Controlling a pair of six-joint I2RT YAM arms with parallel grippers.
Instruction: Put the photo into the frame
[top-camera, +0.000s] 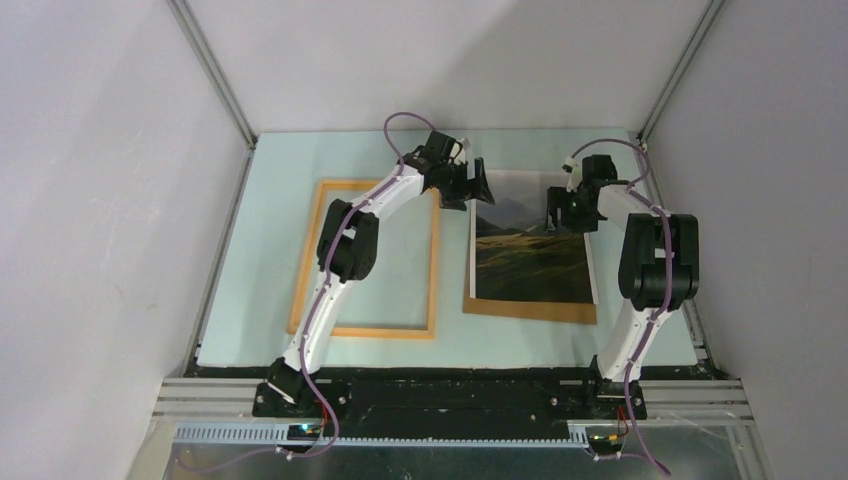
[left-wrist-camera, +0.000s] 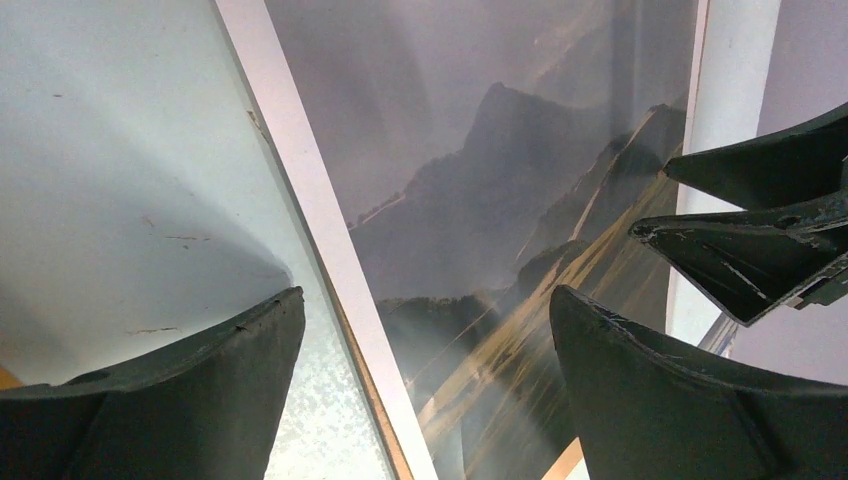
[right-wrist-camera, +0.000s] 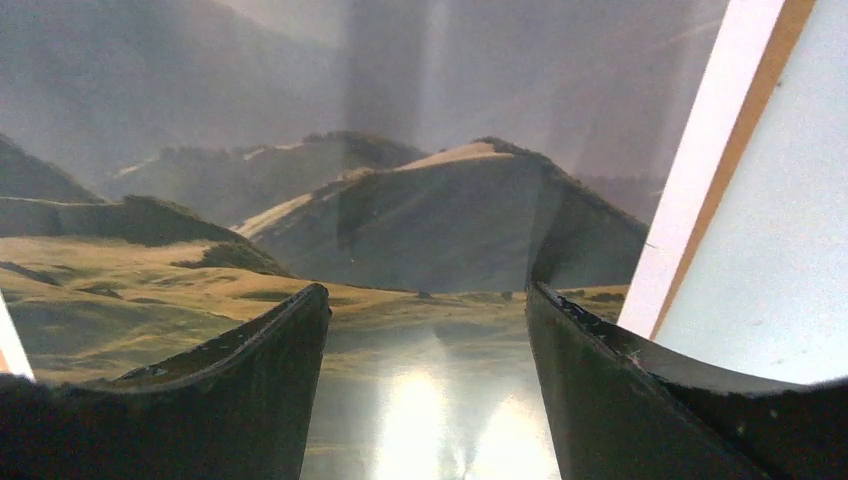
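The photo (top-camera: 530, 255), a dark mountain landscape with a thin white border, lies face up on the right half of the mat. The frame (top-camera: 380, 328), thin orange-tan wood, lies flat to its left with my left arm crossing over it. My left gripper (top-camera: 470, 188) is open at the photo's far left corner. In the left wrist view its gripper (left-wrist-camera: 428, 295) straddles the print's white left edge (left-wrist-camera: 330, 270). My right gripper (top-camera: 572, 215) is open low over the photo's far right part, and in the right wrist view this gripper (right-wrist-camera: 428, 290) has only the glossy photo (right-wrist-camera: 400, 200) between its fingers.
A flat brown backing board (top-camera: 530, 311) lies under the photo, showing along its near edge and sides (right-wrist-camera: 760, 110). The pale mat (top-camera: 640, 320) ends at grey walls on the left, right and back. The right gripper's fingers (left-wrist-camera: 760, 240) show in the left wrist view, close by.
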